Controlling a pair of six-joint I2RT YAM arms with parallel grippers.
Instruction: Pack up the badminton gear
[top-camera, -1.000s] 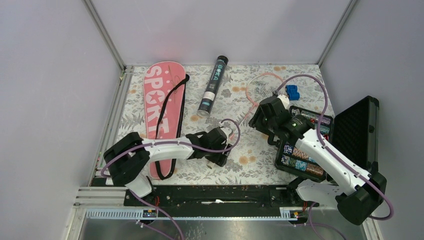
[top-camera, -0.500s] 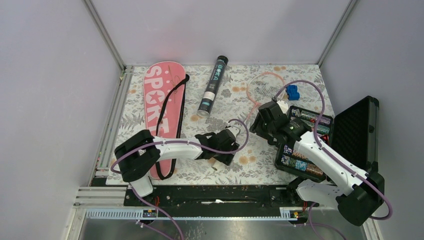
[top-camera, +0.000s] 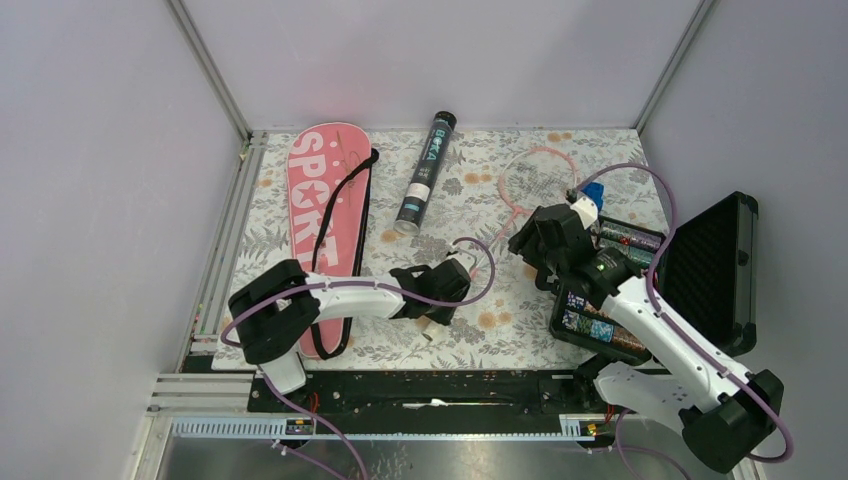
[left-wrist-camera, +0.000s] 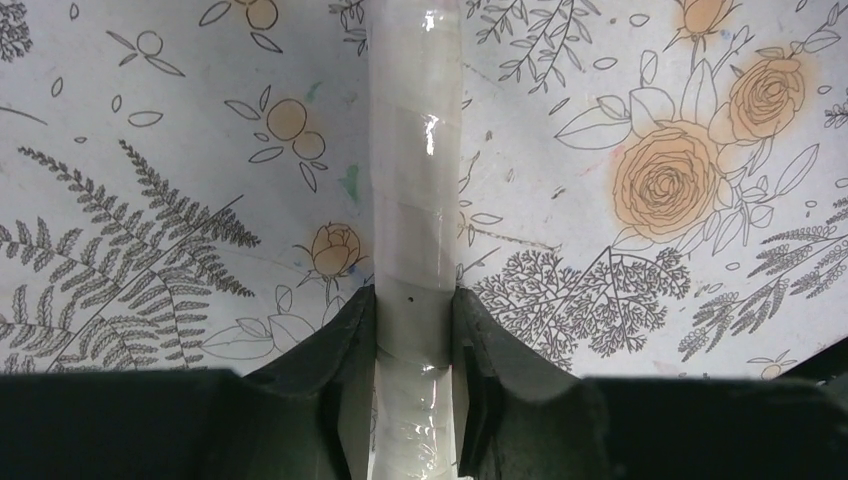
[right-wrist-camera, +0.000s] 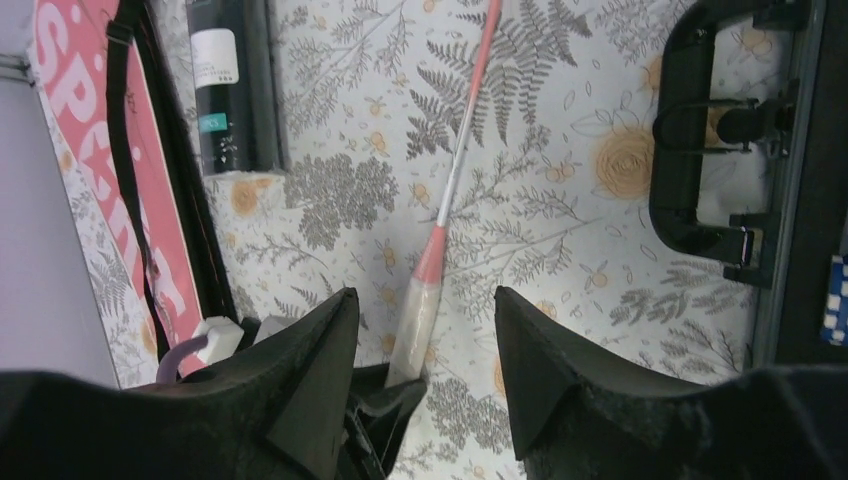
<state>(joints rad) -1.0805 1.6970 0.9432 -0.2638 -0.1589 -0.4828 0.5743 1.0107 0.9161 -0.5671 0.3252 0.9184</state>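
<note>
While left claw (left-wrist-camera: 415, 325) clamps cream handle (left-wrist-camera: 415, 180) of pink racket (top-camera: 538, 180) lying on floral desk (left-wrist-camera: 150, 90), right claw (right-wrist-camera: 422, 305) hovers wide above shaft (right-wrist-camera: 462, 140).

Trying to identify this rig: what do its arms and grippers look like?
The left arm and right arm match: white links between bulky black joints, a loose purple cable along each. The left gripper and right gripper are black, with two wedge-shaped fingers.

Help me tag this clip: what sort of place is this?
Probably a robot test booth, not a sports hall: plain grey walls on metal posts, a flowered tablecloth, and a left arm and right arm mounted on a black rail.
</note>
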